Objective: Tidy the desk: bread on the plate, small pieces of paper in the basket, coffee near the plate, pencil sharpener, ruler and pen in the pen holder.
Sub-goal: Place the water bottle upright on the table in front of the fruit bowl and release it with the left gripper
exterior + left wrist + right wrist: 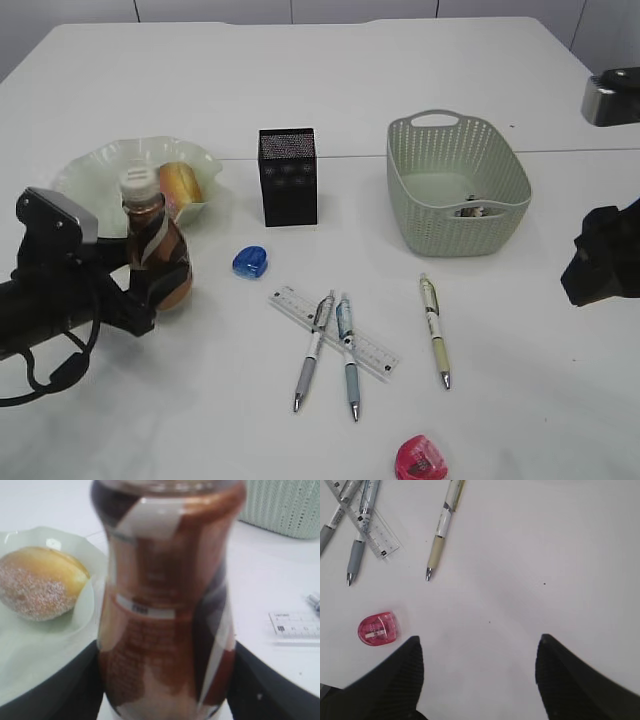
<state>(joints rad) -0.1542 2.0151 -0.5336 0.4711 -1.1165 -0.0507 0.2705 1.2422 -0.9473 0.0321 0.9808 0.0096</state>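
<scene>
The left gripper (150,285) stands at the coffee bottle (155,250), its fingers (60,690) set wide on either side of the base, apparently gripping it just right of the plate (95,175), where the bread (180,187) already sits. The right gripper (477,680) hovers over bare counter (540,350) at the right, fingers wide apart and empty. Centre stage lie 3 pens (345,350) and a ruler (335,330), 2 pens crossing it; a blue sharpener (250,262) sits near the black pen holder (288,177), a pink sharpener (420,458) at the near edge. The basket (455,130) holds paper scraps. Open counter on the right leaves room to approach.
</scene>
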